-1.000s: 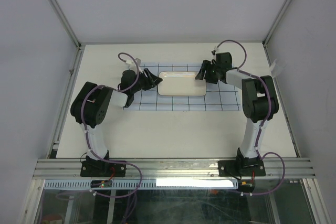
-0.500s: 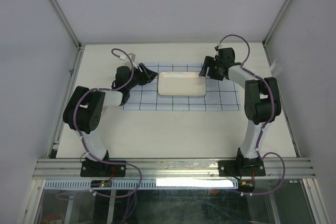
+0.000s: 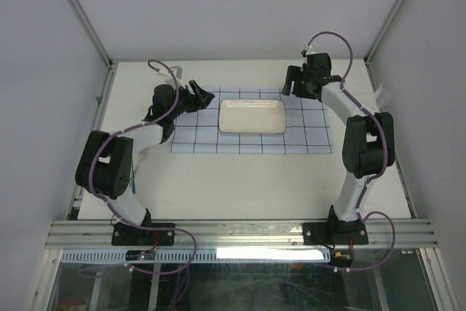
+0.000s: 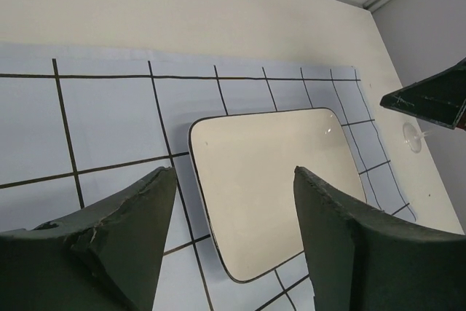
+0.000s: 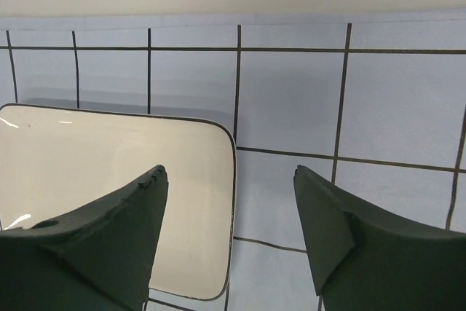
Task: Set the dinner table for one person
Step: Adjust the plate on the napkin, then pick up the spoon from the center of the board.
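1. From above: the table (image 3: 240, 180) spreads out in front of both arms. A gridded cloth (image 3: 218, 140) lies on its far half, with a plate (image 3: 253, 116) in the cloth's middle. The left gripper (image 3: 200, 95) hangs by the cloth's far left corner and the right gripper (image 3: 293, 81) by its far right corner.
2. Left wrist: jaws wide, holding nothing, with the plate (image 4: 277, 172) beyond them.
3. Right wrist: jaws wide, holding nothing, above the plate's (image 5: 95, 158) corner.

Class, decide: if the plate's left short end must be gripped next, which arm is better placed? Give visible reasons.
Left. The left tool, open, hovers above the checked cloth by that end of the plate, pointing at it; the right tool hangs past the opposite end.
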{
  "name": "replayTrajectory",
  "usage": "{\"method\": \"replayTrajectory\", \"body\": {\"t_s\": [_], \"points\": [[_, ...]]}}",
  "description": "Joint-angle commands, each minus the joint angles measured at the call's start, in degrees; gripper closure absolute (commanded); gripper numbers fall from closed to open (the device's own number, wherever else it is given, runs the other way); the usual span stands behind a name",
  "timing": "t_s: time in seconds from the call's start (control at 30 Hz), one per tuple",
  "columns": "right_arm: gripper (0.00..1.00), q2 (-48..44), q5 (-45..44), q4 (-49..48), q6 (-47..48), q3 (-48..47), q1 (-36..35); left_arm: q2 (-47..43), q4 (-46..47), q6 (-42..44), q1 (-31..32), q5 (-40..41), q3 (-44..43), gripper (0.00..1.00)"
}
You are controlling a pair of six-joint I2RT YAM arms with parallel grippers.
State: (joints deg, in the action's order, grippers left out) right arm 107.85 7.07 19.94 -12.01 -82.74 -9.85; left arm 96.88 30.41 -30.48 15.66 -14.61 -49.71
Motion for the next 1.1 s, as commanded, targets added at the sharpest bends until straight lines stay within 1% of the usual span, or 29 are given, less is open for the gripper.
{"method": "replayTrajectory", "body": {"t_s": [0.0, 0.13, 0.23, 0.27, 0.57, 0.73, 0.8, 0.83, 0.87, 0.9, 0.93, 1.07], "points": [[0.27, -5.5, -2.8, 1.9, 3.2, -3.2, 0.2, -5.1, -2.3, 3.4, -0.3, 1.5, -1.9, 0.31], [0.27, -6.6, -2.8, 3.0, 4.0, -3.7, 0.3, -6.9, -3.9, 4.2, -0.4, 1.3, -1.5, 0.26], [0.27, -7.5, -2.5, 3.6, 4.7, -3.4, 0.0, -7.7, -4.7, 4.3, -0.4, 0.3, -1.3, 0.14], [0.27, -7.8, -2.6, 3.7, 4.8, -3.3, -0.1, -7.8, -5.2, 4.3, -0.3, -0.2, -1.4, 0.12], [0.27, -10.8, -0.7, 2.5, 4.8, -0.5, -0.8, -11.2, -6.9, 3.3, -0.3, 0.0, 0.4, 0.09], [0.32, -13.8, 3.3, 0.3, 3.6, 2.5, -0.8, -14.1, -7.0, 0.5, -0.4, -0.3, 2.0, 0.07], [0.32, -15.0, 4.5, -0.2, 3.6, 3.4, -0.8, -14.6, -6.5, -1.0, -0.6, -0.7, 2.7, 0.06], [0.3, -15.7, 4.9, -0.2, 3.5, 3.7, -0.8, -16.5, -6.0, -1.8, -0.7, -0.9, 3.2, 0.06], [0.24, -16.3, 5.3, -0.2, 3.4, 4.0, -0.8, -17.1, -5.0, -2.3, -0.7, -1.1, 3.9, 0.05], [0.1, -16.9, 5.9, -0.4, 3.3, 4.3, -0.8, -17.6, -4.2, -3.0, -0.8, -1.5, 4.5, 0.03], [0.01, -17.3, 6.5, -0.6, 3.2, 4.6, -0.8, -17.9, -3.6, -3.8, -1.0, -1.6, 4.9, 0.02], [0.0, -18.7, 8.2, -0.5, 3.1, 5.3, -0.9, -18.1, -1.3, -6.6, -1.8, -5.1, 6.4, 0.01]]}}
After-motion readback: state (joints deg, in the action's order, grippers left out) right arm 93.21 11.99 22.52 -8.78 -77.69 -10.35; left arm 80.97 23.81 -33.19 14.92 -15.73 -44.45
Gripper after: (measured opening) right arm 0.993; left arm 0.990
